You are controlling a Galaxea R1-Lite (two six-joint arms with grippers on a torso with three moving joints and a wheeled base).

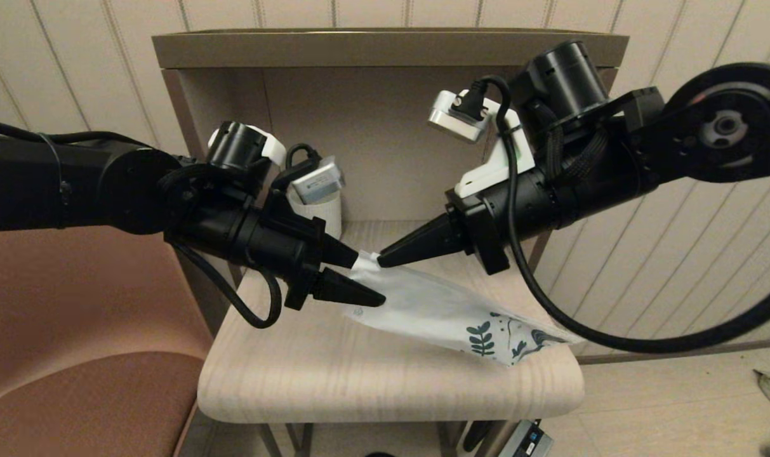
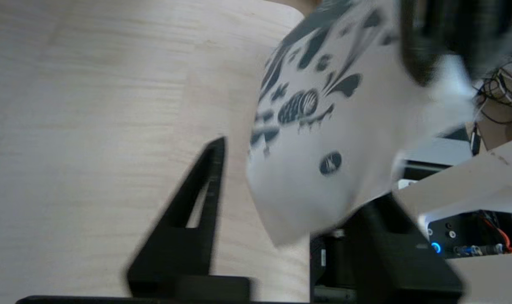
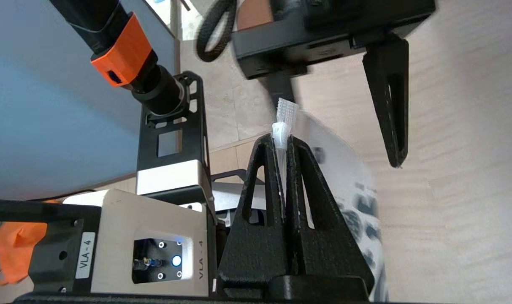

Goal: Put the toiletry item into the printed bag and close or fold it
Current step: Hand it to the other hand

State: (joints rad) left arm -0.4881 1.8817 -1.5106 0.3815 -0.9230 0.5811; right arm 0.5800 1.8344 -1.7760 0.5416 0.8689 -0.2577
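The printed bag is lifted at its plain end and slopes down to the table, with its teal leaf print at the low end. My right gripper is shut on the bag's crimped top edge. My left gripper is open, one finger above and one below that same raised end. In the left wrist view the bag hangs between the left fingers. The toiletry item does not show as a separate thing.
A white ribbed mug stands at the back of the table behind the left wrist. A shelf wall and top board close in the back. A brown chair is at the left.
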